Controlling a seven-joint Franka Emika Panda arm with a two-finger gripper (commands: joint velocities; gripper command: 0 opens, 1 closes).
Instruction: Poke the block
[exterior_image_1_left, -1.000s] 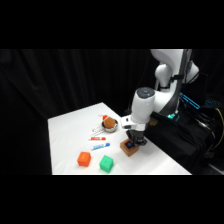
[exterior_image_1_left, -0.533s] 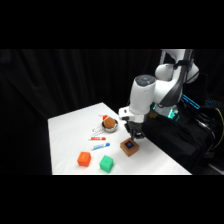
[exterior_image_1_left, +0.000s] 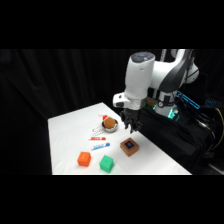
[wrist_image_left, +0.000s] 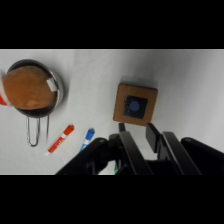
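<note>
A: Gripper (exterior_image_1_left: 131, 129)?
B: Raised off the table, fingers (wrist_image_left: 154, 135) narrow w/ a small gap, holding nothing.
A: Block (exterior_image_1_left: 129, 146)?
B: Flat on table (exterior_image_1_left: 67, 135), clear of gripper. Side view: green cube (exterior_image_1_left: 106, 164) at its 8 o'clock.

The block (wrist_image_left: 135, 103) looks like matt brown wood; the small pan (wrist_image_left: 34, 95) — shiny metal; the tabletop (exterior_image_1_left: 70, 132) — smooth, matt white; the arm (exterior_image_1_left: 142, 75) glossy plastic.

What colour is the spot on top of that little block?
Dark blue, on the brown block; clearest in the wrist view.
</note>
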